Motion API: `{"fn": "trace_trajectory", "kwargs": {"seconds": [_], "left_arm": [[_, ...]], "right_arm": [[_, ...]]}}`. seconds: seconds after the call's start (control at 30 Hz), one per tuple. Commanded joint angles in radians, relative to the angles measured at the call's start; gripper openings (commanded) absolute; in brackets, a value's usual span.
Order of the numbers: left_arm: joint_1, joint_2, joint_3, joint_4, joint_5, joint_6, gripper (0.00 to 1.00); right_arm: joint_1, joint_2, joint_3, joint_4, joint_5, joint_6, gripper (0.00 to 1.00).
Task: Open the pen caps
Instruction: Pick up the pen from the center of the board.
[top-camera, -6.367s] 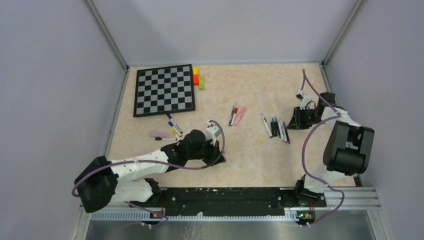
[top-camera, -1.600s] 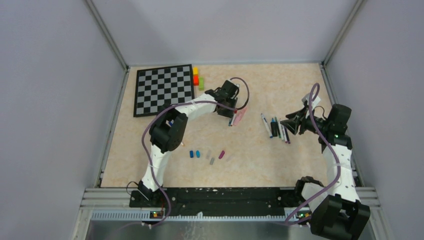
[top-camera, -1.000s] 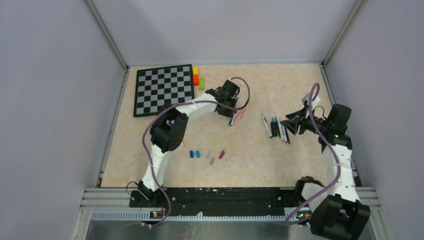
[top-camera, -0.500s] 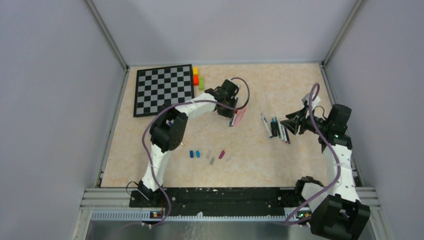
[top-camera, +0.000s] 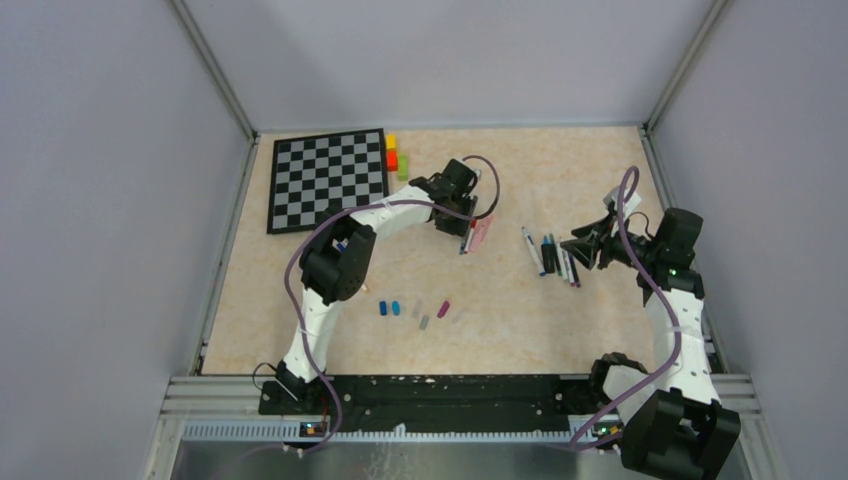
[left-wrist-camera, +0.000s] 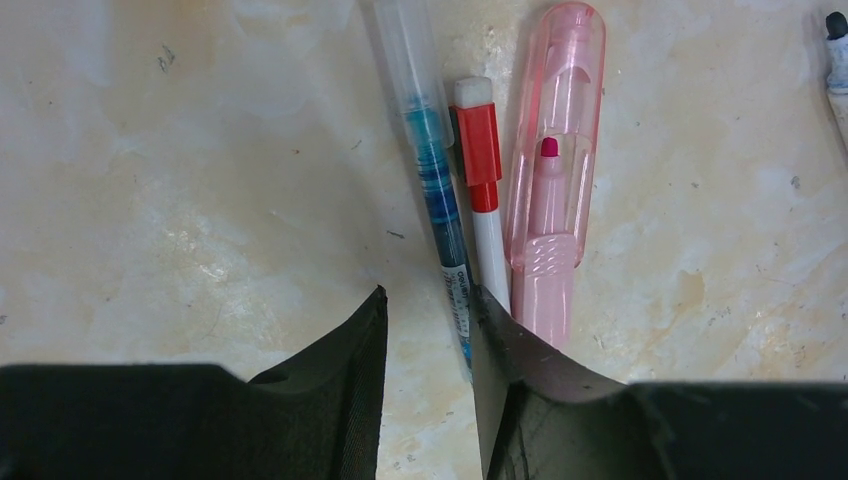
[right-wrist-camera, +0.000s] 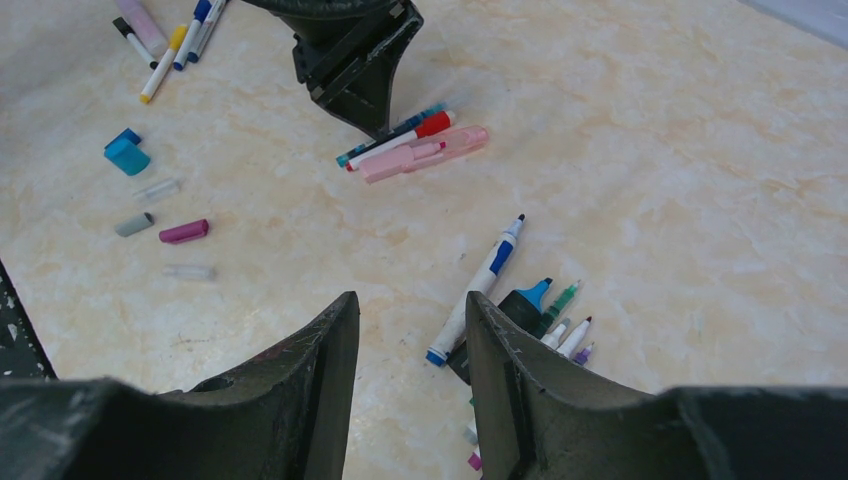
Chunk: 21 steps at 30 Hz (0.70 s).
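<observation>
Three pens lie side by side mid-table: a clear blue-ink pen (left-wrist-camera: 432, 170), a white pen with a red cap (left-wrist-camera: 478, 165) and a pink highlighter (left-wrist-camera: 553, 180). My left gripper (left-wrist-camera: 428, 300) (top-camera: 463, 230) is low over their near ends and open. The blue-ink pen's end lies in the gap against the right finger (left-wrist-camera: 500, 350). My right gripper (right-wrist-camera: 405, 300) (top-camera: 580, 247) hangs open and empty over a row of uncapped pens (right-wrist-camera: 480, 290) (top-camera: 552, 255). Loose pen caps (top-camera: 412, 310) lie in a row nearer the bases, among them blue (right-wrist-camera: 127, 153), grey (right-wrist-camera: 133, 225) and magenta (right-wrist-camera: 183, 232).
A chessboard (top-camera: 329, 180) lies at the back left, with yellow, red and green blocks (top-camera: 393, 157) by its right edge. More pens (right-wrist-camera: 170, 40) lie near the board's front corner, partly under the left arm (top-camera: 340, 262). Grey walls enclose the table.
Since the oldest frame the left arm has stretched out to the three middle pens, the right arm has shifted, and loose caps now lie on the table. Nothing visibly moves in the last second.
</observation>
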Motion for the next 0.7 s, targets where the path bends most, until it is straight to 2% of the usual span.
{"fn": "trace_trajectory", "kwargs": {"seconds": [0.0,0.33,0.67], "left_arm": [[0.001,-0.004,0.001,-0.013,0.024,0.006,0.4],[0.001,-0.008,-0.001,-0.009,0.042,0.003,0.42],[0.002,0.013,0.001,-0.036,-0.004,0.005,0.29]], "right_arm": [[-0.014,-0.018,-0.002,0.029,-0.021,-0.017,0.43],[-0.014,-0.024,-0.002,0.025,-0.02,-0.022,0.43],[-0.014,-0.026,-0.001,0.026,-0.021,-0.023,0.43]]}}
